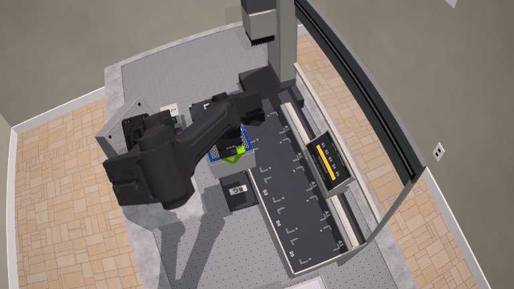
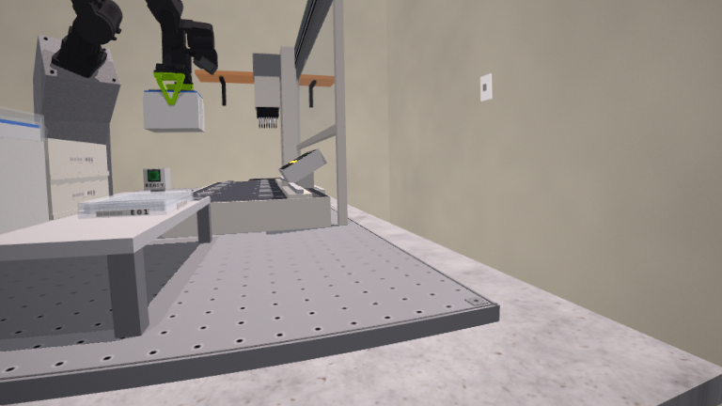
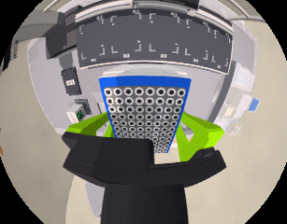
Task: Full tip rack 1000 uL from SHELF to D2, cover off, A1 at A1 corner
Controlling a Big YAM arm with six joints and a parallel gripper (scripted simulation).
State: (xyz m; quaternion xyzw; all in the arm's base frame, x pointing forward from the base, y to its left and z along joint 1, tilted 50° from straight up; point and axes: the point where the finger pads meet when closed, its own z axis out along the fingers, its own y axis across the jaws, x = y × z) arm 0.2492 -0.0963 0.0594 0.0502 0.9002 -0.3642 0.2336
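My gripper (image 1: 235,153) with green fingers is shut on a tip rack (image 1: 231,158), a grey box with a blue rim, its cover off. The wrist view shows its top (image 3: 145,115) full of pale rings on a grey field. The rack hangs high in the air, upright and level (image 2: 174,110), beside the near edge of the dark liquid handler deck (image 1: 297,187) and above the end of the RG nest (image 1: 239,193). The deck's bracket positions, with D3 (image 1: 265,192), D4 and D5 marked, are all empty. D2's label is hidden by the rack and arm.
The pipetting head (image 1: 258,13) hangs from the gantry at the deck's far end. A tilted display panel (image 1: 328,162) stands beside the deck. The READY key (image 2: 154,178) is beside the arm's base. The shelf (image 2: 69,231) holds a flat clear cover labelled E01 (image 2: 135,202) and stacked boxes (image 2: 31,167).
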